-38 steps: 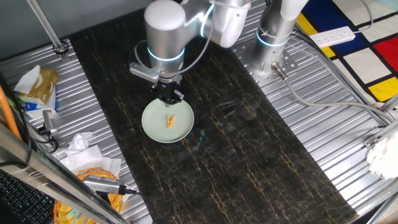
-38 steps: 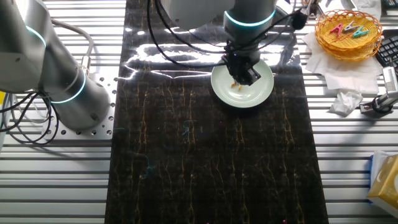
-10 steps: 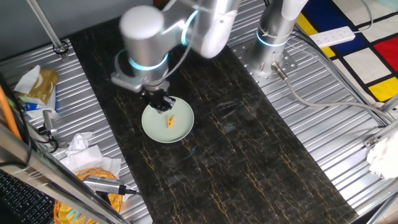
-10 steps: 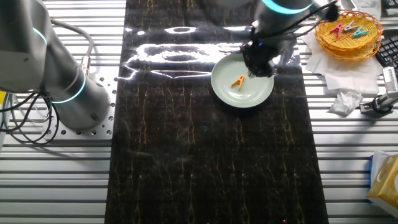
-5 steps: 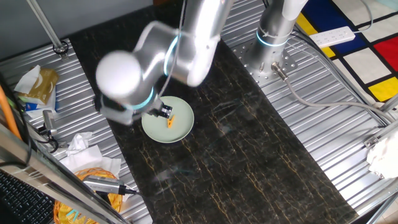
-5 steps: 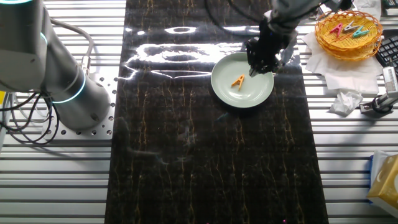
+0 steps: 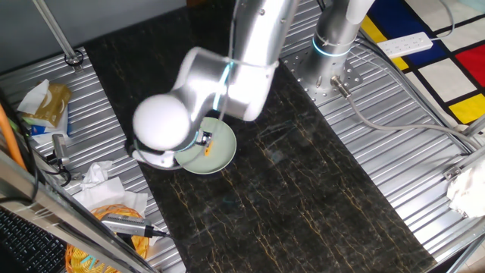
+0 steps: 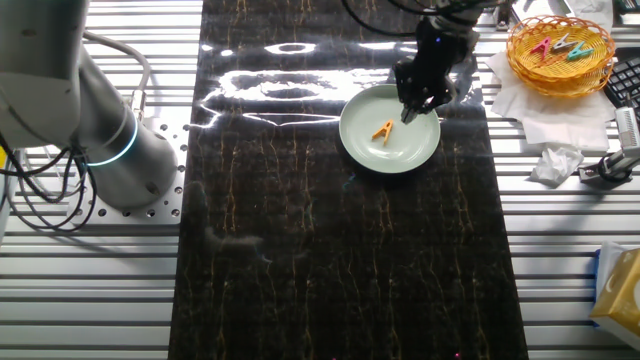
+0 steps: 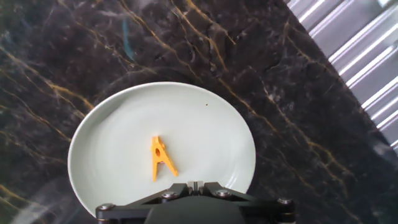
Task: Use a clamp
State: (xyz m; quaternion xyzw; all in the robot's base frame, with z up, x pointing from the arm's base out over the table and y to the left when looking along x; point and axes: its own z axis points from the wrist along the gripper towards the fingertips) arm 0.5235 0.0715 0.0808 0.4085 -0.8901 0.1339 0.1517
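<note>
The dark marbled table (image 8: 330,260) carries a round pale green plate (image 8: 415,145) near its far right corner in the other fixed view. The pincer (image 8: 415,100) hangs over the plate's far rim, holding nothing; it is closed. The small orange clamp (image 9: 160,158) lies flat near the plate's middle, apart from the pincer.

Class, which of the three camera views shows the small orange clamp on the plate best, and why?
The hand view: the clamp lies unobstructed on the plate, its V shape and two prongs clear. The other fixed view shows it whole but tiny, beside the hand. In one fixed view only an orange sliver peeks past the arm.
</note>
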